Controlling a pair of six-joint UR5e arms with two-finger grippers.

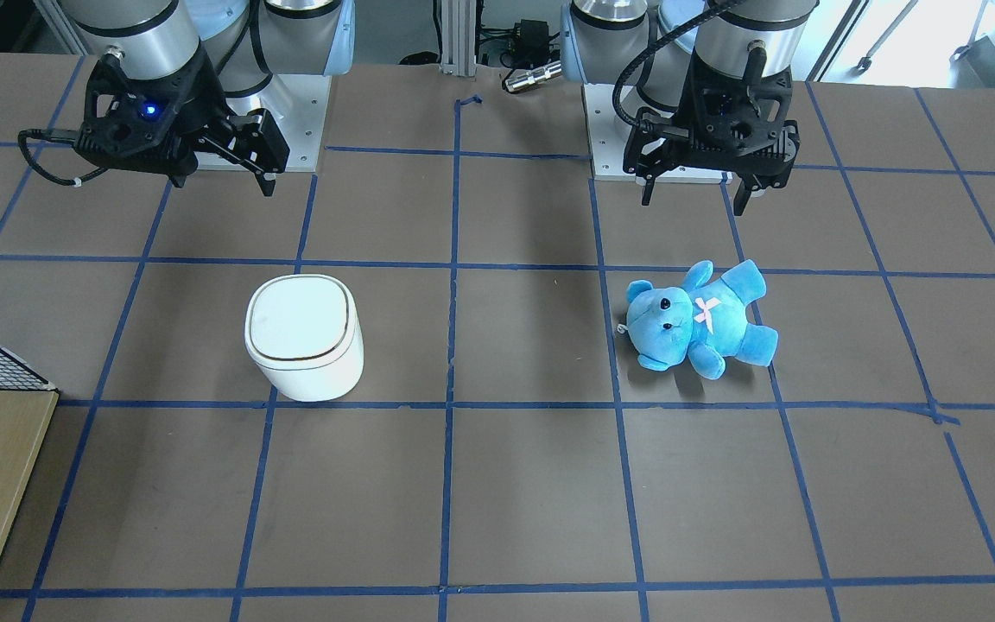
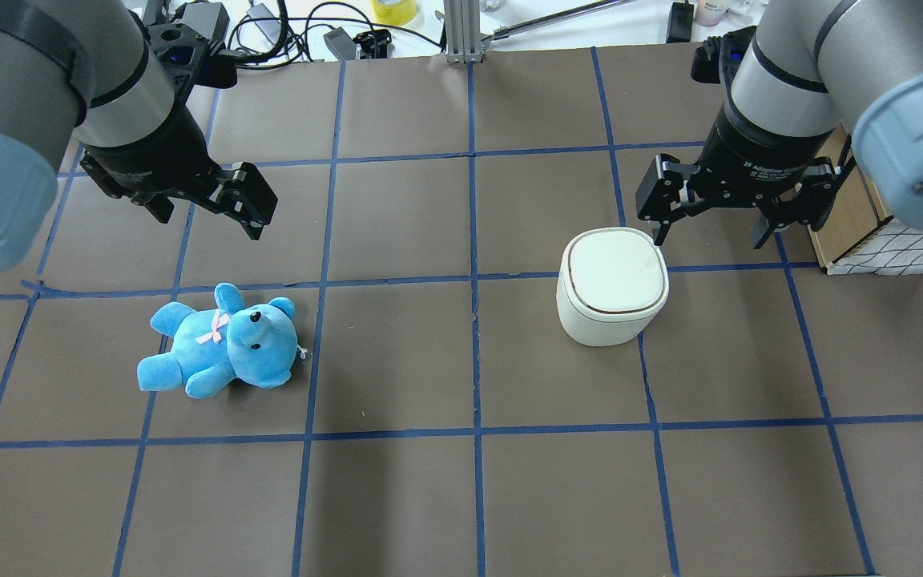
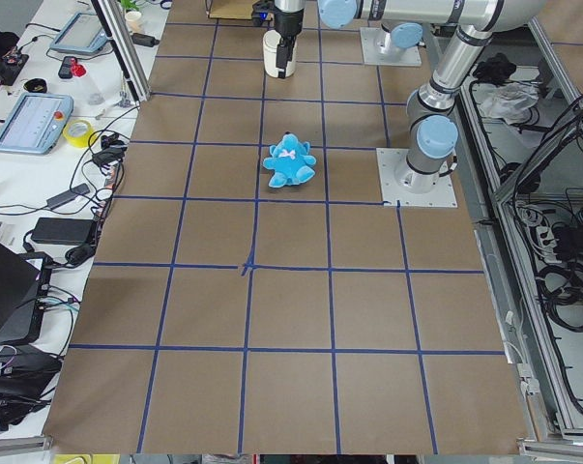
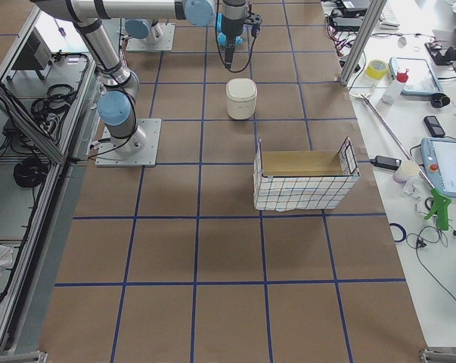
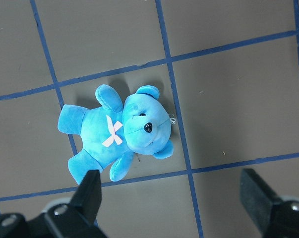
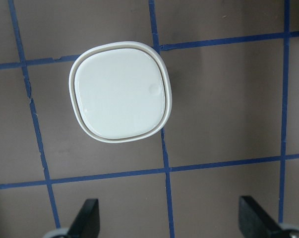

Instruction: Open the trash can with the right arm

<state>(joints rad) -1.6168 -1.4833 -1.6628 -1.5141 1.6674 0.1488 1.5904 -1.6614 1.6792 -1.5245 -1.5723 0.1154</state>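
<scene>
I see the trash can [image 2: 612,296] upright on the surface [image 2: 397,497], lid flat down, so its contents are hidden. The right arm [image 2: 782,104] hangs near it, jaws released, holding nothing. The left arm [image 2: 133,120] is the same, jaws spread, near the bear [image 2: 221,353].

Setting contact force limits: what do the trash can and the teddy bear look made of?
Trash can: probably hard plastic, white and smooth, with a faint sheen on its flat top and crisp moulded edges.
Teddy bear: plush fabric, blue, with a fuzzy matte pile and soft rounded limbs; likely stuffed.
</scene>
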